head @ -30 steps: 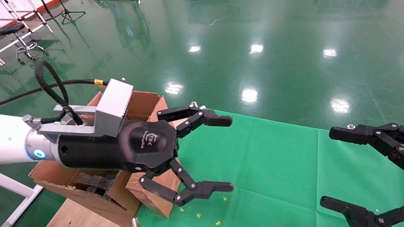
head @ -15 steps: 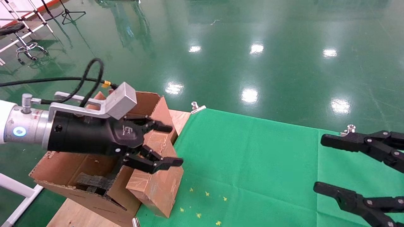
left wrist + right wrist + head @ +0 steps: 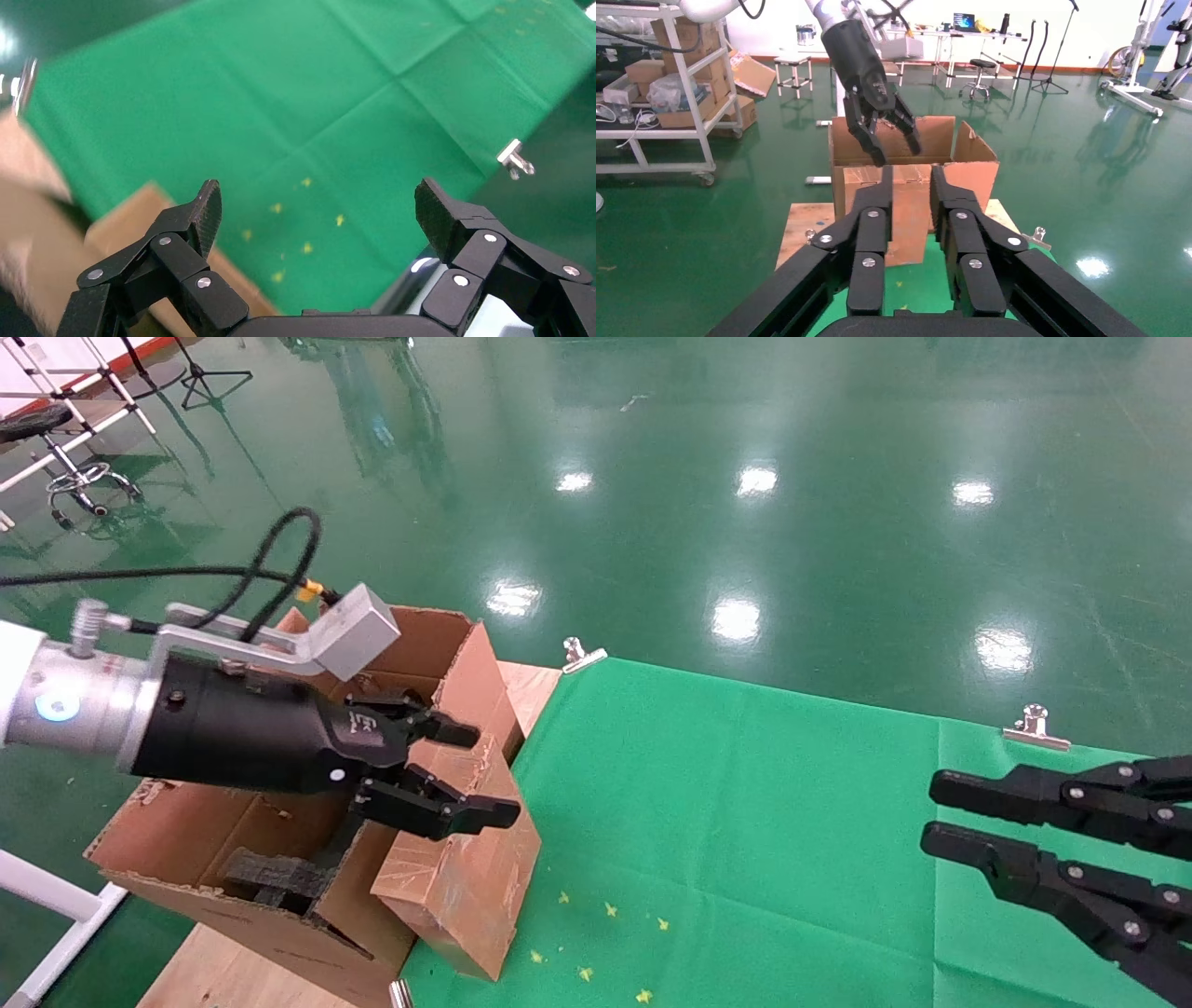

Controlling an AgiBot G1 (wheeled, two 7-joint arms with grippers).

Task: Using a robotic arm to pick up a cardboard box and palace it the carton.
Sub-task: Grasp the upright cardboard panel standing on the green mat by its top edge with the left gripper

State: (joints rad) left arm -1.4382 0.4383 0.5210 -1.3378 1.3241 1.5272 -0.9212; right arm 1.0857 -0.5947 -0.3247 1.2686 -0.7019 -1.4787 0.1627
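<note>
The left hand (image 3: 452, 775), fingers spread, has dropped from above the green worktop (image 3: 764, 822) onto the cardboard box (image 3: 466, 887) leaning against the carton (image 3: 214, 859); a grasp looks imminent. The right hand (image 3: 968, 822), narrowed, waits right.

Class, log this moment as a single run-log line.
left gripper: open, above cardboard box | cardboard box: leaning against carton, on green cloth | right gripper: parked, nearly closed
</note>
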